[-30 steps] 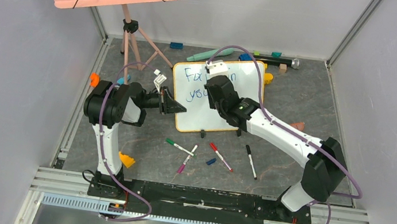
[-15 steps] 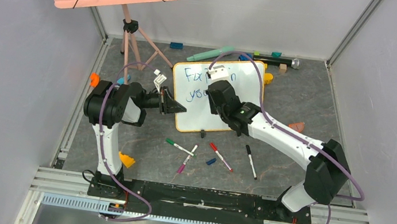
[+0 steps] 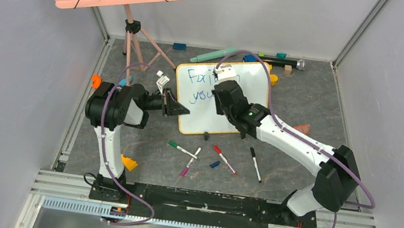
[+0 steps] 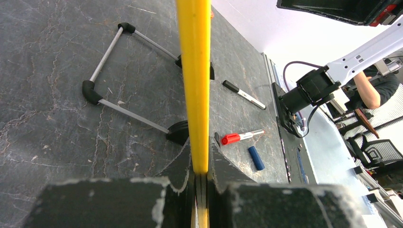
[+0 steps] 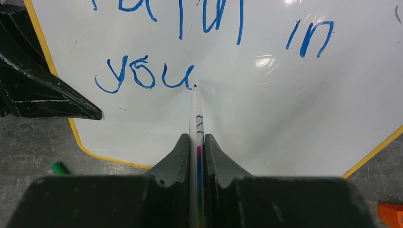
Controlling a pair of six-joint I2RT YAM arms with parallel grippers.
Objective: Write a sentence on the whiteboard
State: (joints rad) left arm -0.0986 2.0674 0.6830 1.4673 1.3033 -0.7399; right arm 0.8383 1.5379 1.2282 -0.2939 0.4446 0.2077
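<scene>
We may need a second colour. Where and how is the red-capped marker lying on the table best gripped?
Grip the red-capped marker on its white barrel near the middle, coming straight down from above and closing across its width. It lies flat on the table, so only its long sides are free. Mind the loose blue cap close beside it.

The right gripper (image 5: 196,140) pinches a marker (image 5: 195,114) against the whiteboard (image 5: 266,123)
Straight ahead of the pincer the marker tip touches the board just after "you" of the blue sentence (image 5: 142,76); "in" lies ahead-right, the left gripper (image 5: 33,90) far left
</scene>
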